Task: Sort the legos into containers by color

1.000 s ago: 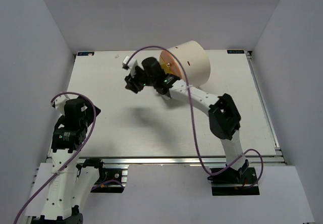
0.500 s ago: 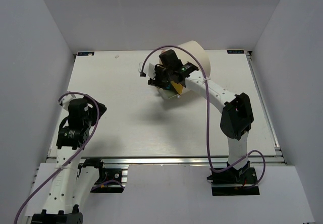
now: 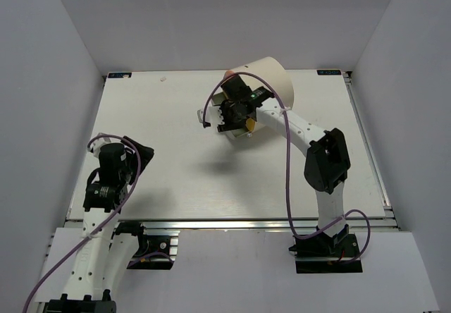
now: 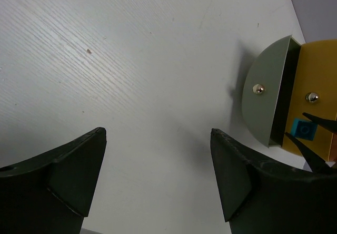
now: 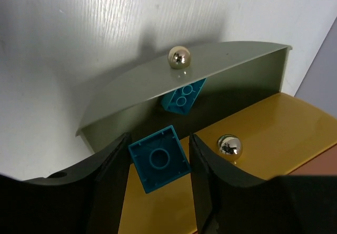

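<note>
From above, the cream drum (image 3: 271, 80) lies on its side at the far part of the table (image 3: 176, 179). The right gripper (image 3: 227, 119) is at the drum's end, but its grip cannot be read from here. The left gripper (image 3: 141, 151) hangs over the near left of the table, well apart from the drum.

The left wrist view shows the left gripper (image 4: 157, 134) released, jaws spread wide over bare tabletop. Off to the right is the drum's end: a grey-green flap (image 4: 266, 102), a yellow panel (image 4: 321, 70) and two silver knobs (image 4: 258, 89).

In the right wrist view, the right gripper (image 5: 159, 142) is grasping a teal brick (image 5: 159, 160), hollow underside facing the camera, just before the slot between flap and panel. A teal studded brick (image 5: 182, 98) shows in that slot.
</note>
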Tool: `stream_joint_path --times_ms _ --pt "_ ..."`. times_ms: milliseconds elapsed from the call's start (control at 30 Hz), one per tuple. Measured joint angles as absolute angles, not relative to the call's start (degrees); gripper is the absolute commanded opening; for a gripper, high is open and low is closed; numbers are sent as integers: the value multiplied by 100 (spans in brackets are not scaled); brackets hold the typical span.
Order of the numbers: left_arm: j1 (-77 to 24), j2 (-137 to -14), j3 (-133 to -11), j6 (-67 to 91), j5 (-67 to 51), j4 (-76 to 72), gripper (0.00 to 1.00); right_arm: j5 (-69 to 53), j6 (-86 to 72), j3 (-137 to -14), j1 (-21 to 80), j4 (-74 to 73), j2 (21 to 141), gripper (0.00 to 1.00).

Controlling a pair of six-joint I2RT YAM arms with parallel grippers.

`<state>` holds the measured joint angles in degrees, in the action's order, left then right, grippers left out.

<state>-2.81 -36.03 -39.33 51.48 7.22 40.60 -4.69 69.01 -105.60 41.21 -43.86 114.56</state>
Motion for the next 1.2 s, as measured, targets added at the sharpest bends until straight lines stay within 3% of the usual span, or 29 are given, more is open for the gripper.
stream_joint_path --times_ms 33,167,267,400,600,667,833,900,1000,1033,1067,1100,1167,1200 --pt "-281 -3603 -3898 5181 679 4018 89 -366 6976 -10565 4121 -4405 11496 8" --pt "-303 -3548 -3760 5328 548 3874 89 -10 7107 -10565 4121 -4545 11673 41" --pt "-318 -3479 -3557 5424 421 3664 89 174 7142 -10565 4119 -4622 11791 51" --pt "-322 -3642 -3330 5524 -51 3142 83 266 7179 -10567 4106 -4670 11845 55" --pt "-322 -4779 -2961 5900 -1221 1594 38 215 7172 -10656 4082 -4659 11834 55" --pt "-322 -5210 -2840 6038 -1559 1096 34 178 7170 -10661 4064 -4663 11802 58" --pt "-373 -6071 -2884 6195 -2180 200 36 128 7153 -10600 4023 -4637 11555 60" --pt "-388 -6215 -2952 6217 -2324 -27 36 113 7140 -10558 4001 -4635 11421 59" --pt "-388 -6257 -3037 6219 -2467 -290 33 8 7094 -10565 3979 -4617 11301 45" --pt "-388 -6239 -3044 6215 -2502 -377 30 -78 7057 -10600 3975 -4637 11284 21" --pt "-388 -6213 -3044 6217 -2532 -440 26 -180 7030 -10661 3970 -4657 11284 9" --pt "-388 -6180 -3041 6219 -2558 -495 16 -301 6936 -10724 3970 -4657 11284 0" --pt "-388 -6064 -3006 6228 -2617 -604 0 -611 6799 -10822 3968 -4648 11273 0" --pt "-388 -5970 -2963 6219 -2646 -670 0 -794 6735 -10833 3962 -4635 11253 0"
